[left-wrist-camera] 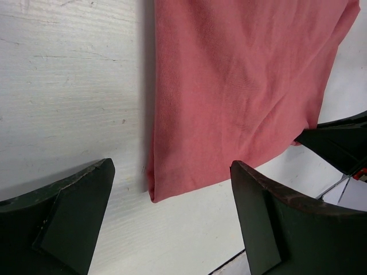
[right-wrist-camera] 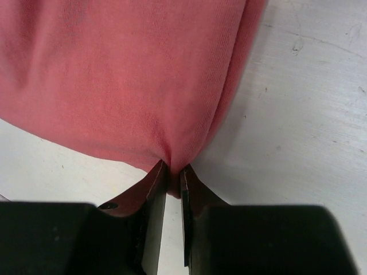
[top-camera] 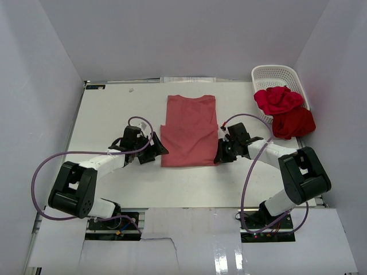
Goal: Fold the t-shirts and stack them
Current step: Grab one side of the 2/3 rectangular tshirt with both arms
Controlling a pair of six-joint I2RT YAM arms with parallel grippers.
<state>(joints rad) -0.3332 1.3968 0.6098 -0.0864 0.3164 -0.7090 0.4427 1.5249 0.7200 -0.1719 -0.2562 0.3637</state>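
A dusty salmon-red t-shirt (top-camera: 190,130) lies folded into a long panel on the table's middle. My left gripper (top-camera: 159,151) is open and empty at the shirt's near left corner (left-wrist-camera: 153,192), its fingers (left-wrist-camera: 269,223) on either side of it and clear of the cloth. My right gripper (top-camera: 219,156) is shut on the shirt's near right corner (right-wrist-camera: 174,172). A bright crimson t-shirt (top-camera: 277,100) and a darker red t-shirt (top-camera: 293,123) lie bunched at the back right, spilling from the basket.
A white lattice basket (top-camera: 274,74) stands at the back right corner against the wall. White walls enclose the table on three sides. The table's near edge (top-camera: 189,207) runs just behind the arm bases.
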